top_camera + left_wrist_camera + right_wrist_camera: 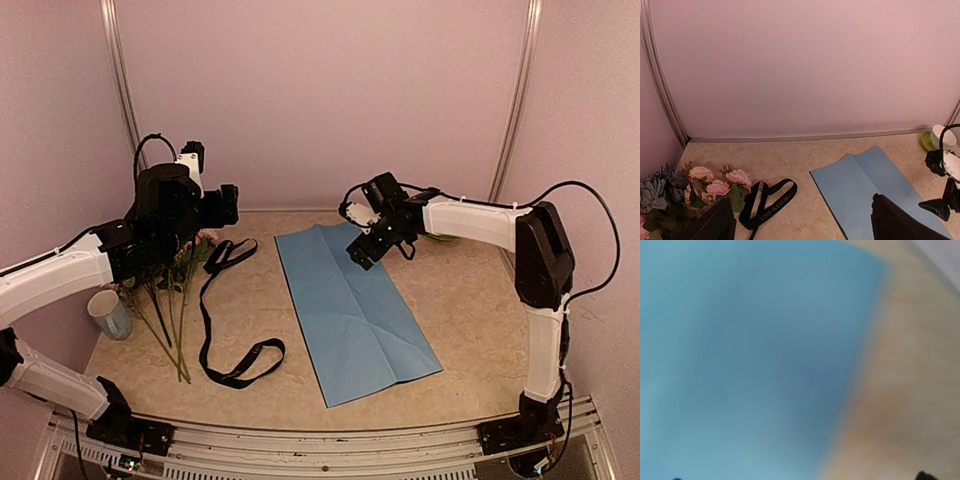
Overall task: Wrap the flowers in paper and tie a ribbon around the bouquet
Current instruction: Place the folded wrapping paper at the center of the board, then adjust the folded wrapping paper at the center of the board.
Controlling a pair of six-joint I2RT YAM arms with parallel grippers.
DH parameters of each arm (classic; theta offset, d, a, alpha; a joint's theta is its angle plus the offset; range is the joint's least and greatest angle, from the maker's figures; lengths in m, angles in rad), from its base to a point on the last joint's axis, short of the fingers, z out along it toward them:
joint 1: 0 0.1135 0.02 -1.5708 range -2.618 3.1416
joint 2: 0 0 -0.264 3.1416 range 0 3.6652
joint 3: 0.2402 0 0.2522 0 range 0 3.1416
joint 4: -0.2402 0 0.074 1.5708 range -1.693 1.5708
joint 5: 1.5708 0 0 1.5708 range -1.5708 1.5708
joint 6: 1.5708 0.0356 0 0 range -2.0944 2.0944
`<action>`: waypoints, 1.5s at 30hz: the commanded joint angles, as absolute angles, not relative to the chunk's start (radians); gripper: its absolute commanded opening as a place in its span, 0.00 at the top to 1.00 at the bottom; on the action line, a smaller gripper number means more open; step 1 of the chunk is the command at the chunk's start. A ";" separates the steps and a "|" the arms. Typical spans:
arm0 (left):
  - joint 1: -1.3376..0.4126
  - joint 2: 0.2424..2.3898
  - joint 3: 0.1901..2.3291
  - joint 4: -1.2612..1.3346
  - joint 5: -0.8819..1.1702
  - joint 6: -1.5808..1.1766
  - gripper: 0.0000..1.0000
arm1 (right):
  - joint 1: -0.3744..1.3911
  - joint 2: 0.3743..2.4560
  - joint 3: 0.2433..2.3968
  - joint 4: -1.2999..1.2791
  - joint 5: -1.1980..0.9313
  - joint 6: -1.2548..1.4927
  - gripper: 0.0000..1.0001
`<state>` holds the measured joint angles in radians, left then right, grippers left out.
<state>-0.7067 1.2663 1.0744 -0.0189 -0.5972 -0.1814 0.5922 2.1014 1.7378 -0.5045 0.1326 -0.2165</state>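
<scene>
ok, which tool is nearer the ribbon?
Left. The left tool hangs over the flowers, with the ribbon looped just to its right. The right tool sits over the far end of the paper, well off to the ribbon's right.

**Tabletop layout, left to right**

The paper (350, 310) lay in the middle of the tabletop (470, 320). The ribbon (776, 205) lay just left of it. The flowers (705, 182) lay left again, stems toward the near edge, with a cup (108, 313) beside them.

Matt light-blue paper (350, 310), faintly glossy black ribbon (775, 207), smooth stone-patterned tabletop (470, 330).
</scene>
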 commanded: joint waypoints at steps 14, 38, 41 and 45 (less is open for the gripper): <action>-0.851 1.203 0.957 -0.126 -0.592 -0.318 0.09 | 1.332 1.751 1.195 -0.776 0.197 -0.251 0.18; -0.854 1.204 0.957 -0.111 -0.597 -0.262 0.08 | 1.331 1.800 0.963 -0.661 0.660 -0.265 0.35; -0.854 1.210 0.960 -0.109 -0.595 -0.253 0.08 | 1.331 1.807 0.958 -0.595 0.662 -0.293 0.46; -0.854 1.222 0.964 -0.107 -0.589 -0.252 0.08 | 1.331 1.795 0.961 -0.507 0.632 -0.329 0.74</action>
<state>-0.8536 1.2079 0.9524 -0.1207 -0.5842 -0.2714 1.3304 1.7836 0.9771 -0.6327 0.6498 -0.2867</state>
